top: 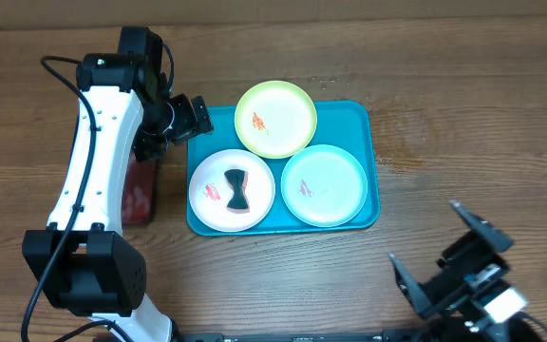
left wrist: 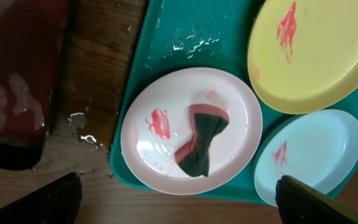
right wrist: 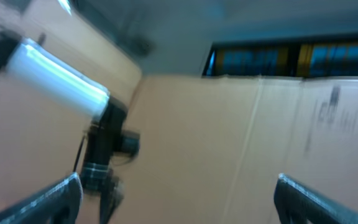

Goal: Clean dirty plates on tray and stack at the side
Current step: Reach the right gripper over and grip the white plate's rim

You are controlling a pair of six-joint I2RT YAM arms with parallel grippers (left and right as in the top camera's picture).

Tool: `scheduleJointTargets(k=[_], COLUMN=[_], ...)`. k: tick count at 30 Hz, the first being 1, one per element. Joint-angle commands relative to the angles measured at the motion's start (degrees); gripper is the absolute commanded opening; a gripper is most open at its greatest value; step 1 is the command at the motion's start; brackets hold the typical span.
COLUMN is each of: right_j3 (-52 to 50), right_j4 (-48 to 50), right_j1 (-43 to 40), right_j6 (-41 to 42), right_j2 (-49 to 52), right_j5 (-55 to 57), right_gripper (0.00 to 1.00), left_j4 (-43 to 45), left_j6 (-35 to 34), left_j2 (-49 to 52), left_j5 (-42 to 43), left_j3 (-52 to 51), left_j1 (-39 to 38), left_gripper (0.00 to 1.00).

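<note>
Three plates (top: pixel 288 109), two trays (top: pixel 354 123), one sponge (top: pixel 238 188).

Left arm (top: pixel 93 161): long white shell link with rounded edges, a black joint housing at each end. Lower housing is a large matte black block. Thin black cable (top: pixel 32 299) trails off by the lower block; a second one loops from the upper housing. Left gripper (top: pixel 194 118): all black, blocky; its fingertips (left wrist: pixel 55 199) dark, matte, wedge-shaped in the wrist view. Right arm (top: pixel 463 280): mostly black, angular flat plates, one small white-grey patch near the wrist. Right gripper (top: pixel 424 231): black; fingers (right wrist: pixel 55 199) dark grey and tapered, edges blurred
</note>
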Motion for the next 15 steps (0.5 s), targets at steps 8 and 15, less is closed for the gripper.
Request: scheduleJointTargets(k=[8, 15], right_j3=[58.8, 70.2], right_j4=[-67.1, -71.2], right_j1=[-0.1, 0.1], right_j6=[-9.6, 0.7], right_j2=[39.3, 59.3], right_j5=[0.9, -30.6], right_gripper=[1.00, 1.00], left_j4=[-0.5, -0.5], left_j6=[0.7, 0.7], left_j2=[0.2, 0.2], left_j5=[-0.1, 1.0], left_j3=[0.7, 0.7], left_j1=[-0.3, -0.3], left_gripper=[1.00, 1.00])
